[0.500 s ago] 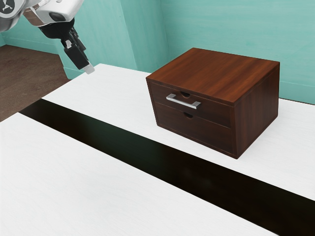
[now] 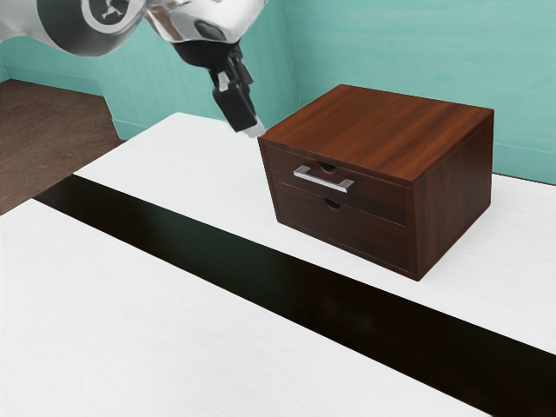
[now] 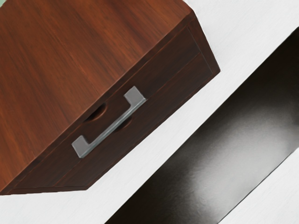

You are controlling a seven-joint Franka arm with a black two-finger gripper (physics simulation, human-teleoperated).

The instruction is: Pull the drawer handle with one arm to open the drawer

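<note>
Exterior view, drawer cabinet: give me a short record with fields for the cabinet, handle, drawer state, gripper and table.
cabinet: dark wood, two drawers, standing on the table
handle: silver bar on the upper drawer's front
upper drawer: shut, front flush with the cabinet
gripper: in the air near the cabinet's top corner at the exterior view's left, higher than the handle and apart from it
table: white, with a black stripe in front of the cabinet

White table with black stripe
</note>
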